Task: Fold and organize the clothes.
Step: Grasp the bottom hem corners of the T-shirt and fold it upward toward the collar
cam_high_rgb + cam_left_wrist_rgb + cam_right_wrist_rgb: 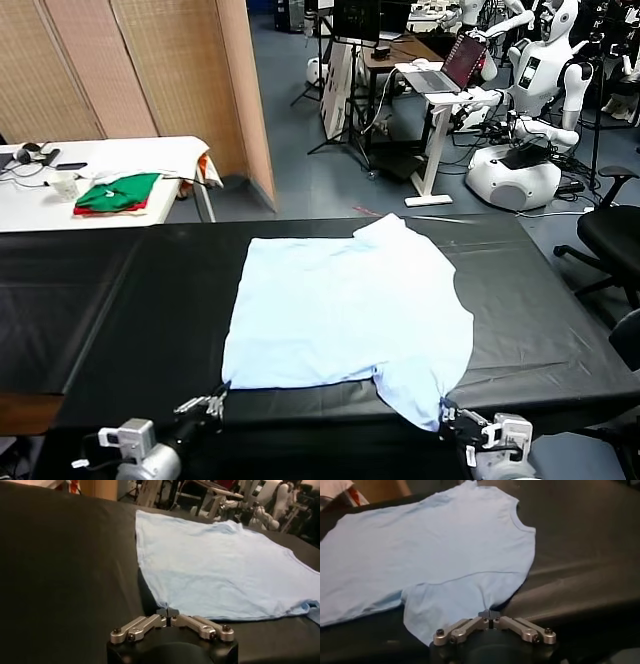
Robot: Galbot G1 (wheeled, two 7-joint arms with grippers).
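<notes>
The clothes are one pale light-blue short-sleeved shirt (345,310) spread flat on the black table (130,300), collar toward the right. My left gripper (218,398) is at the table's near edge, shut on the shirt's near-left hem corner; in the left wrist view the closed tips (168,612) pinch that corner of the shirt (220,565). My right gripper (447,412) is shut on the near-right sleeve tip, which droops toward the table's edge. In the right wrist view its tips (490,614) grip a tuck of the shirt (430,550).
A white side table (150,155) at the back left holds folded green-and-red garments (118,193) and small items. A wooden partition (150,70) stands behind it. Other robots (530,100), a laptop desk (440,75) and an office chair (615,235) stand beyond and to the right.
</notes>
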